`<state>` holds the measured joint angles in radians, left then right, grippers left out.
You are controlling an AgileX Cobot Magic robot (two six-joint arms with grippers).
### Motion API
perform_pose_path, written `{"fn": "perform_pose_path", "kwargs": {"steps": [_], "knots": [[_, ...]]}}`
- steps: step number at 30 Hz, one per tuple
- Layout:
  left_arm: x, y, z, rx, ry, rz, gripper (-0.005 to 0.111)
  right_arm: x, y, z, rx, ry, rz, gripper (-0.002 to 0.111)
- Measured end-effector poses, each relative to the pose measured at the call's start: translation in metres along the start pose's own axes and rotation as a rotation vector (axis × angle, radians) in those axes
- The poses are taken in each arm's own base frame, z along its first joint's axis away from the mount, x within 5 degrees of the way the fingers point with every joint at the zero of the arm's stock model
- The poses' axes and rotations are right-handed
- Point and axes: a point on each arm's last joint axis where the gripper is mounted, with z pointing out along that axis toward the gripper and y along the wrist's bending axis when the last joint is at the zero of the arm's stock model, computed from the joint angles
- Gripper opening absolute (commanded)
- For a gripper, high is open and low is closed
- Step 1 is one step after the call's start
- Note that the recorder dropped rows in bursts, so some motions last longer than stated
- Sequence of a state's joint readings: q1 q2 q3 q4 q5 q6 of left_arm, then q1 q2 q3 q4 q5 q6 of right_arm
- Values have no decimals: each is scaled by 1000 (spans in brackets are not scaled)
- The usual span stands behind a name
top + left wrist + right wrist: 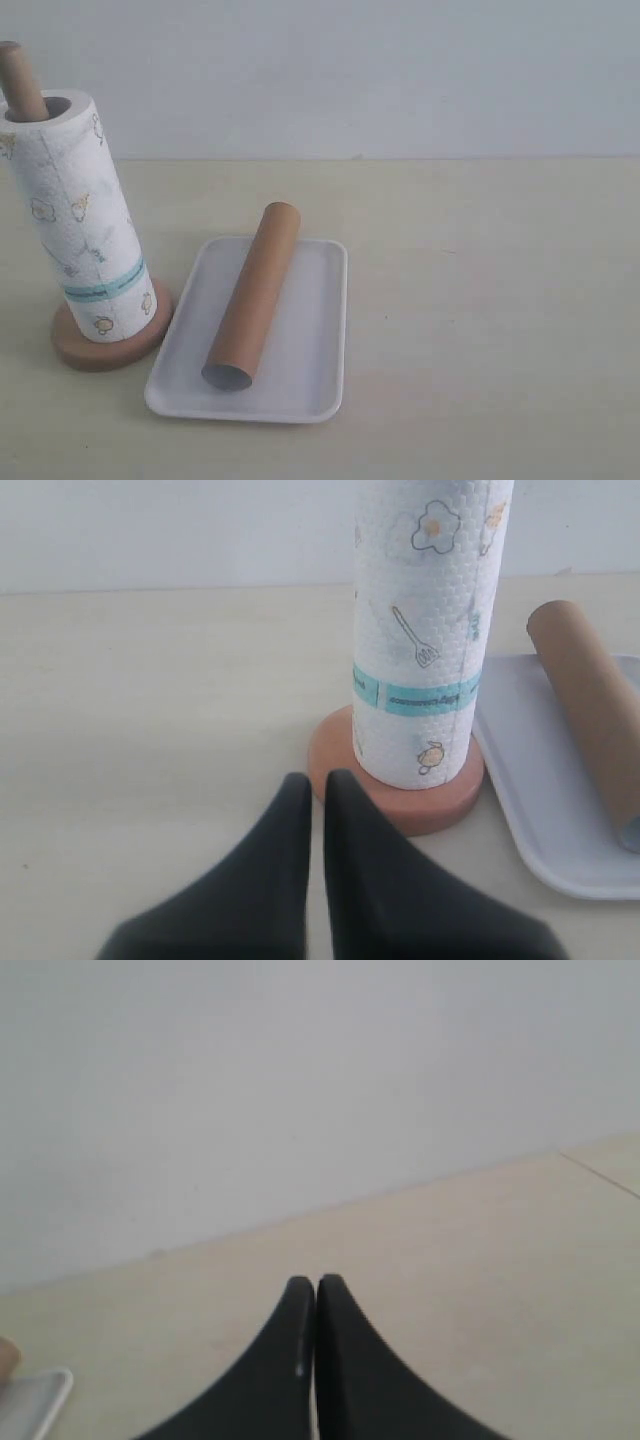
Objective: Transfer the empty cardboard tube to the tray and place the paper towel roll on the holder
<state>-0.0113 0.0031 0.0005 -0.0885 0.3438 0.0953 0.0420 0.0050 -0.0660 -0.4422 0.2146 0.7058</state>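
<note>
1. My left fingers (285, 840) are nearly shut, with a narrow gap between the tips. They pinch nothing. They sit well above the surface (150, 730), near the disc base of the holder (400, 800) but apart from it.

2. My right fingers (295, 1330) are pressed together and hold nothing. Beyond them the right wrist view shows bare surface and a pale wall (300, 1080). One corner of the tray (35, 1400) enters at the edge of that view.

3. The paper towel roll (85, 220) stands upright on the holder, threaded over the pole. The rounded top of the pole (20, 80) protrudes from the hollow core. The lower end of the roll rests on the disc base. A teal band circles the lower part of the roll, and small yellow prints are scattered over the white paper.

4. The empty cardboard tube (252, 295) lies on its side in the tray, running along the tray's length at a slight diagonal. In the exterior view its open end faces the near short rim. I cannot tell whether its far end rests inside the far rim or over it.

5. The tray lies flat on the surface just beside the holder base, on its right in the exterior view. I cannot tell whether rim and base touch.
</note>
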Motion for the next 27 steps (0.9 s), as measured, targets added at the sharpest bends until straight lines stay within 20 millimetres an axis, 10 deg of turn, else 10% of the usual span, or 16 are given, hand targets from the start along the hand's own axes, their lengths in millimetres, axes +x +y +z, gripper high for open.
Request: {"fn": "perform_pose_path", "kwargs": {"steps": [7,27], "knots": [[0,0,0,0,0,0,4,29,-11,2,79,160,-24,0],[0,0,0,0,0,0,4,26,-7,3,37,109,43,0]]}}
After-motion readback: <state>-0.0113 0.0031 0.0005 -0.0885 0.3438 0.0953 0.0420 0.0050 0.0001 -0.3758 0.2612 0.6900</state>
